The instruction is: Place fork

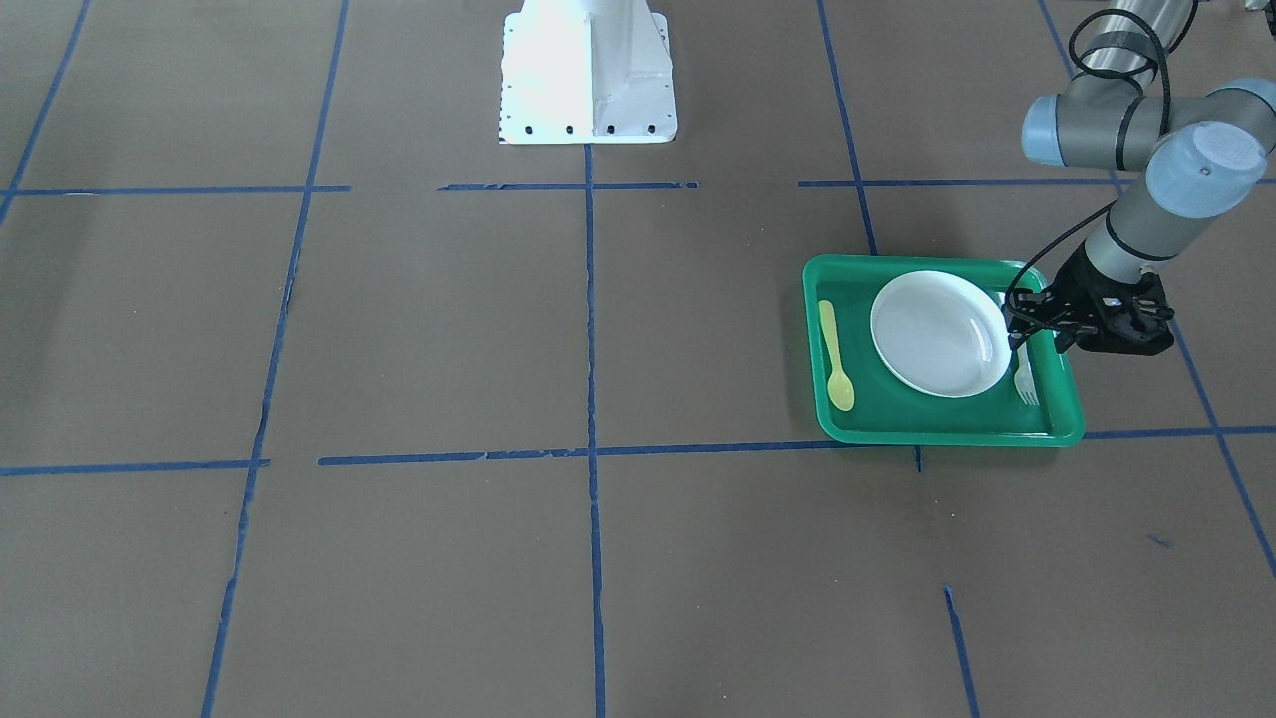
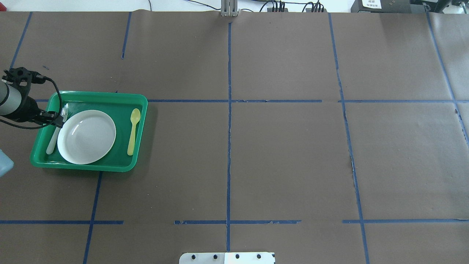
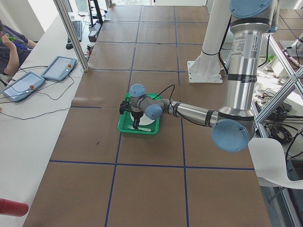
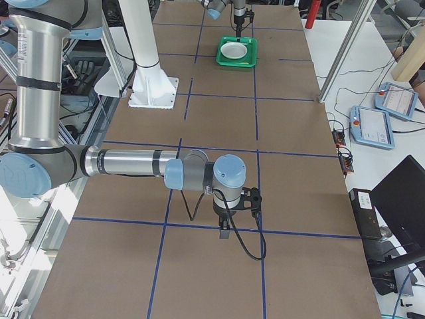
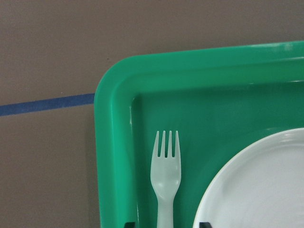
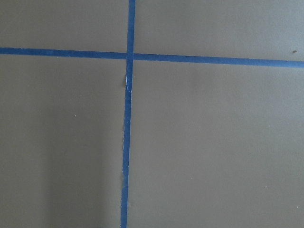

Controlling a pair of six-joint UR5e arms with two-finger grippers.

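Observation:
The pale whitish fork (image 5: 166,175) lies flat in the green tray (image 5: 114,142), between the tray's rim and the white plate (image 5: 256,190), tines toward the tray's corner. It also shows in the front view (image 1: 1027,384) and the overhead view (image 2: 54,138). My left gripper (image 1: 1025,334) hangs low over the fork's handle, open; its two fingertips stand well apart on either side of the handle at the wrist view's bottom edge. My right gripper (image 4: 224,232) shows only in the exterior right view, low over bare table far from the tray; I cannot tell whether it is open or shut.
A yellow spoon (image 2: 133,132) lies in the tray on the other side of the plate (image 2: 86,136). The tray (image 2: 88,96) sits near the table's left end. The white robot base (image 1: 588,75) stands at the table's middle edge. Blue tape lines cross the brown table.

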